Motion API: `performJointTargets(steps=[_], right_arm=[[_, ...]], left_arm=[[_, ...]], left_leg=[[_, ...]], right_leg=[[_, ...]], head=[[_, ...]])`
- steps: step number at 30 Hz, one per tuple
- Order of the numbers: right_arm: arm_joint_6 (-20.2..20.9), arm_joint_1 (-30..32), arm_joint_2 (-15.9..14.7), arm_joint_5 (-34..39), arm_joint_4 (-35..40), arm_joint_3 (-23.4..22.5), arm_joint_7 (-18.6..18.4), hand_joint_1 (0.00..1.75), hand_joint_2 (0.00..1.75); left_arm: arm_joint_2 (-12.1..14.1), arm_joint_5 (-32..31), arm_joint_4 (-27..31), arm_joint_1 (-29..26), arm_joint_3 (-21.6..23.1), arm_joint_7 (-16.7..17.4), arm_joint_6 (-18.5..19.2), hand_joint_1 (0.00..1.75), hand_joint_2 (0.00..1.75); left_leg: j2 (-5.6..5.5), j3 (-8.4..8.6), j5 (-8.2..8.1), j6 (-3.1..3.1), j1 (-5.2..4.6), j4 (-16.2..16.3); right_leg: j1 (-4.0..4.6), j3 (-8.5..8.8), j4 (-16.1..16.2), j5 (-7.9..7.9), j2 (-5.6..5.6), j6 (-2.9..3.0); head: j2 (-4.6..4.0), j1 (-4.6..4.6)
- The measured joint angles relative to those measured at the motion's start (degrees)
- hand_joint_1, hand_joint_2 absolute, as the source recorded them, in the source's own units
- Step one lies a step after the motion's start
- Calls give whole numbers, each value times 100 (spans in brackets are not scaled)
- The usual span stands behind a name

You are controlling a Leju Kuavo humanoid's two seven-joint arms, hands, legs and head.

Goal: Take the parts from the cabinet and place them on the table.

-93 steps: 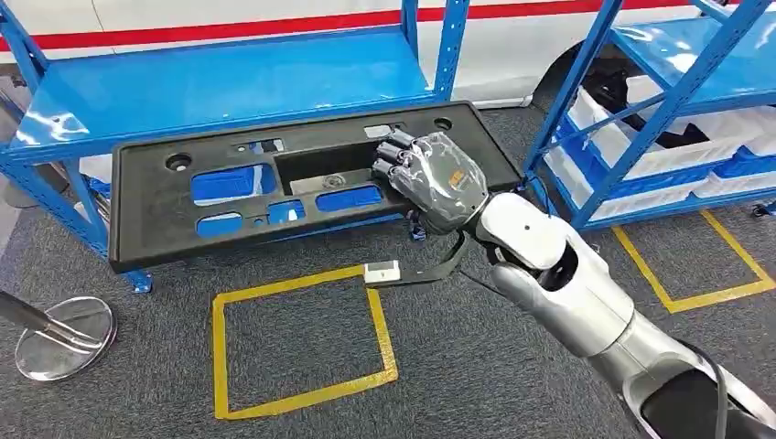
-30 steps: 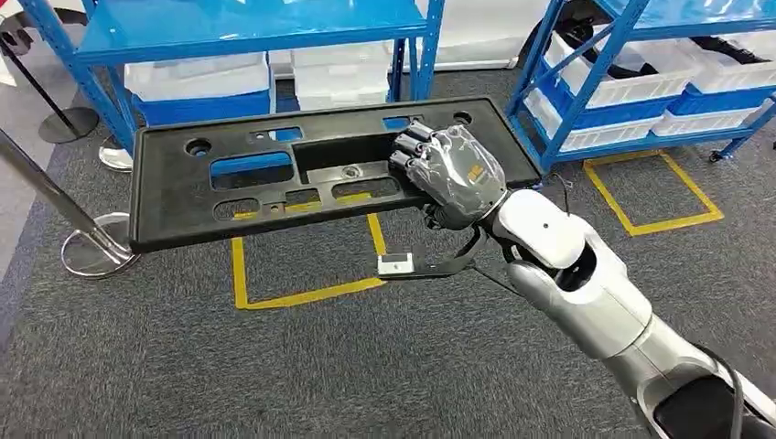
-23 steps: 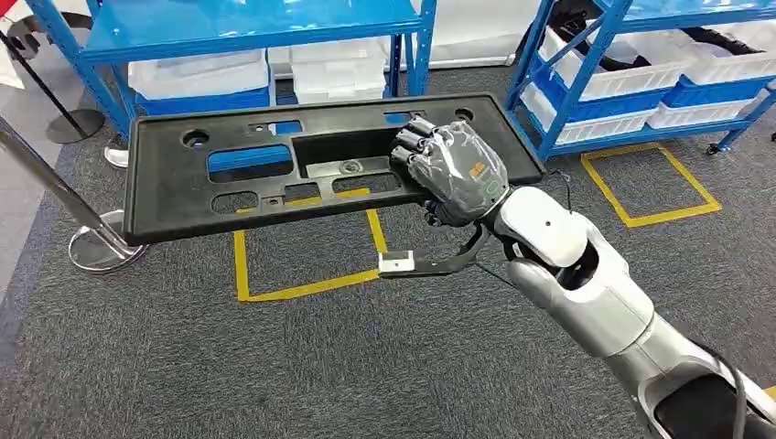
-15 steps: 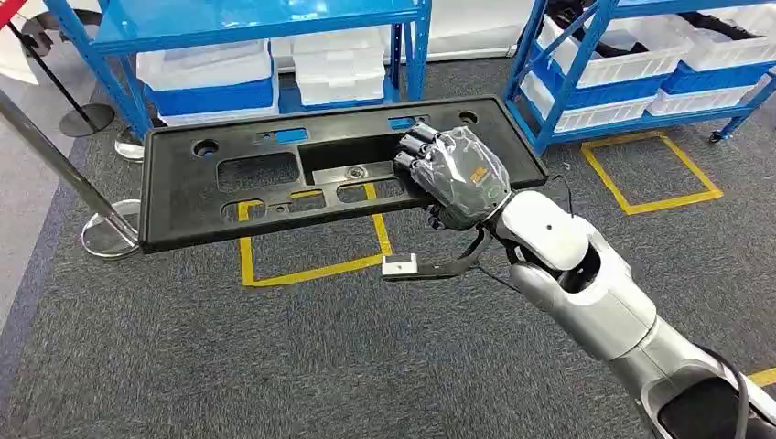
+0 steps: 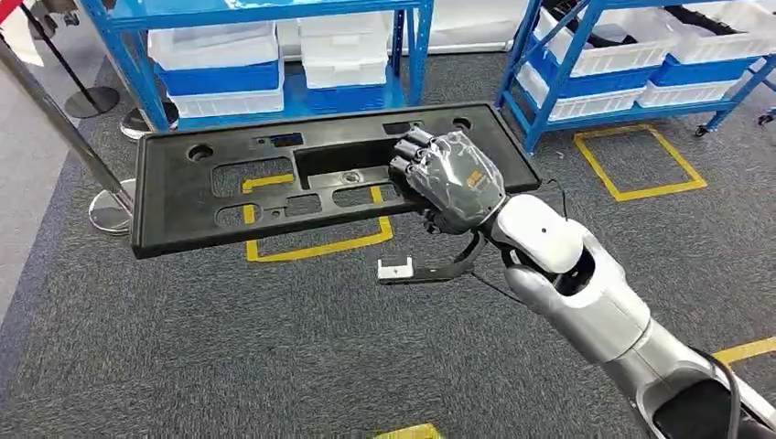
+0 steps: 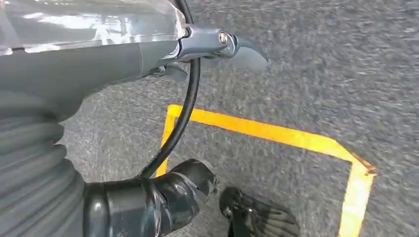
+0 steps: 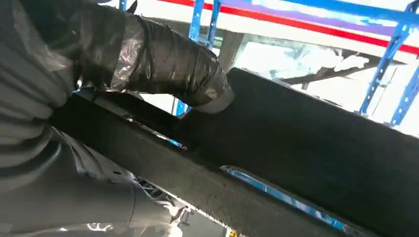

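In mid-air over the carpet: the long black plastic panel [image 5: 311, 178] hangs roughly level, clear of the floor, its length running left to right, in front of the blue shelving [image 5: 274, 37]
Right hand [image 5: 453, 178]: grasping the panel near its right end, fingers curled over the edge of the central cut-out; in the right wrist view the thumb [image 7: 163, 59] presses on the dark slab [image 7: 306, 148]
Left hand [image 6: 59, 54]: seen in the left wrist view above grey carpet and yellow tape; I cannot tell whether its fingers are curled or spread
Step in hand, as I judge it: carrying the panel off from the cabinet toward the table, which is not in view
Main risk: the grip sits far right of the panel's middle, so the long left end will likely sag or swing
How to do it well: keep the wrist firm and the panel level, turn slowly
Clearances: the left end is near the stanchion base [image 5: 110, 212] and the far-left shelf upright [image 5: 146, 78]; swing wide of both
Floor marks: the yellow tape square [image 5: 316, 245] lies under the panel
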State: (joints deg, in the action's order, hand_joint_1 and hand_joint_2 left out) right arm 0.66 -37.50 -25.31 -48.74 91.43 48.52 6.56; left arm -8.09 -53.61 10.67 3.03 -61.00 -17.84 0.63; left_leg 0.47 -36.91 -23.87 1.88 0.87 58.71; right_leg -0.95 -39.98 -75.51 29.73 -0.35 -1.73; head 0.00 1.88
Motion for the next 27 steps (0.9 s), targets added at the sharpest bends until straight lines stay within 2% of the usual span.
performJointTargets(steps=[1, 2, 3, 4, 5, 7, 8, 9, 10, 11, 12, 13, 14, 15, 16, 17, 18, 19, 20, 21, 22, 23, 24, 25, 27], right_arm=[[0, -2, 0, 0, 0, 0, 0, 175, 175], [0, -12, 0, 0, 0, 0, 0, 175, 175], [-2, -24, 0, 0, 2, 0, 0, 175, 175], [-4, -24, 2, 0, 4, -2, 0, 175, 175], [-4, -10, 0, 0, 2, -2, 0, 175, 175], [-2, -29, 0, 0, 2, -2, 0, 175, 175], [0, -22, 0, 0, 0, -2, 4, 175, 175], [0, -26, 0, 0, 0, -2, 17, 175, 175], [0, -30, 0, 0, 2, -2, 20, 175, 175], [0, -23, 0, 0, 2, -2, 26, 175, 175], [0, -16, -2, 0, 2, -2, 28, 175, 175], [2, -7, -4, 0, 0, -2, 37, 175, 175], [13, 1, -4, 0, 0, -2, 66, 175, 175], [39, 0, -4, 52, 0, -2, 115, 175, 175], [67, 0, -7, 126, 0, -2, 131, 175, 175], [103, -3, -7, 206, 0, -2, 133, 175, 175], [116, 0, -11, 267, 0, -2, 133, 175, 175], [129, -26, -11, 322, 0, -2, 136, 175, 175], [149, -12, -11, 389, 0, -2, 149, 175, 175], [160, -3, -9, 453, 2, -2, 186, 175, 175], [160, -6, -7, 496, 2, -2, 216, 175, 175], [157, -8, -15, 505, 4, -4, 223, 175, 175], [153, 9, -33, 501, 4, -11, 216, 175, 175], [153, -19, -55, 494, 2, -13, 214, 175, 175], [153, 2, -57, 483, 2, -13, 205, 175, 175]], left_arm=[[0, 0, 0, -1, -2, 0, 0, 0, 175], [-4, -2, 0, 1, -2, 0, 2, 0, 175], [-7, -2, 0, 2, -2, -4, 2, 0, 175], [-9, -7, 0, 1, -2, -28, 6, 0, 175], [-9, -7, 0, -2, -2, -63, 13, 0, 175], [-9, -7, 0, 0, -4, -66, 13, 0, 175], [-7, -4, 0, -8, -11, -61, 13, 0, 175], [-4, -2, 0, -14, -20, -59, 20, 0, 175], [-9, -2, 0, -15, -33, -55, 37, 0, 175], [-9, -2, 0, -17, -39, -55, 39, 0, 175], [-9, -2, 0, -17, -44, -55, 42, 0, 175], [-5, -2, 0, -19, -52, -55, 40, 0, 175], [-2, -2, 0, -21, -59, -55, 39, 0, 175], [0, -4, 0, -23, -74, -55, 39, 0, 175], [0, -9, 0, -22, -83, -57, 39, 0, 175], [0, -22, 0, -19, -90, -66, 39, 0, 175], [18, -31, 2, -20, -90, -74, 39, 0, 175], [24, -37, 0, -48, -92, -83, 39, 0, 175], [20, -46, 0, -53, -92, -98, 39, 0, 175], [22, -46, 0, -55, -96, -98, 28, 0, 175], [24, -48, 0, -56, -98, -98, 26, 0, 175], [9, -53, 0, -56, -98, -103, 22, 0, 175], [-2, -57, 2, -51, -101, -105, 18, 0, 175], [4, -61, 2, -44, -101, -107, 11, 0, 175], [7, -63, 0, -48, -101, -107, 11, 0, 175]], left_leg=[[-1, -93, 64, -18, 0, 13], [-4, -154, 132, -43, 0, 22], [-9, -182, 177, -76, -9, 29], [-15, -189, 214, -113, -16, 26], [-11, -160, 280, -160, -11, -28], [-13, -163, 375, -238, 6, -82], [-20, -201, 356, -271, 19, -44], [-26, -274, 121, -274, 16, 74], [-27, -375, -263, -281, 25, 395], [-26, -494, -584, -292, 28, 818], [-26, -608, -787, -305, 25, 1245], [-25, -687, -844, -314, 25, 1614], [-25, -664, -748, -309, 24, 1730], [-26, -504, -575, -287, 21, 1570], [-36, -219, -416, -248, 2, 1192], [-78, 183, -286, -176, -20, 599], [-278, 425, -399, -72, -20, 138], [-322, 538, -422, -75, 6, 51], [-307, 526, -384, -96, -21, 12], [-265, 521, -388, -81, -67, -39], [-220, 519, -366, -50, -71, -65], [-145, 567, -291, -20, -22, -205], [-65, 601, -225, 2, 16, -301], [-16, 594, -190, 33, 35, -337], [90, 561, -172, 28, 41, -336]], right_leg=[[0, 319, 350, -187, 0, 18], [3, 736, 862, -180, 3, 45], [16, 1144, 1388, 74, 14, 82], [58, 1384, 1876, 279, 23, 114], [83, 1310, 1802, 193, 25, 152], [102, 1262, 1824, 147, 34, 226], [28, 1235, 1887, 49, 8, 300], [47, 1184, 1889, -4, -2, 347], [60, 1114, 1886, -67, -3, 401], [73, 1043, 1874, -121, -4, 407], [88, 973, 1859, -164, -5, 416], [110, 924, 1834, -210, -3, 419], [124, 845, 1806, -240, -2, 421], [140, 777, 1769, -265, 10, 414], [153, 730, 1734, -276, 39, 405], [173, 695, 1689, -283, 63, 394], [134, 656, 1657, -287, 83, 385], [155, 599, 1638, -308, 89, 351], [117, 574, 1639, -337, 113, 308], [97, 549, 1642, -372, 155, 270], [92, 536, 1664, -415, 197, 231], [164, 551, 1711, -458, 259, 179], [122, 536, 1669, -367, 238, 164], [111, 388, 1393, -147, 174, 126], [36, 7, 536, 251, 109, 40]], head=[[0, 0], [0, 0], [0, 0], [0, -9], [0, 6], [0, 0], [0, -5], [0, -11], [0, -20], [0, -20], [0, -17], [0, -20], [0, -20], [0, -20], [0, -22], [0, -20], [0, -15], [0, -2], [0, -22], [0, -15], [0, -15], [0, -15], [0, -7], [0, 9], [0, 7]])
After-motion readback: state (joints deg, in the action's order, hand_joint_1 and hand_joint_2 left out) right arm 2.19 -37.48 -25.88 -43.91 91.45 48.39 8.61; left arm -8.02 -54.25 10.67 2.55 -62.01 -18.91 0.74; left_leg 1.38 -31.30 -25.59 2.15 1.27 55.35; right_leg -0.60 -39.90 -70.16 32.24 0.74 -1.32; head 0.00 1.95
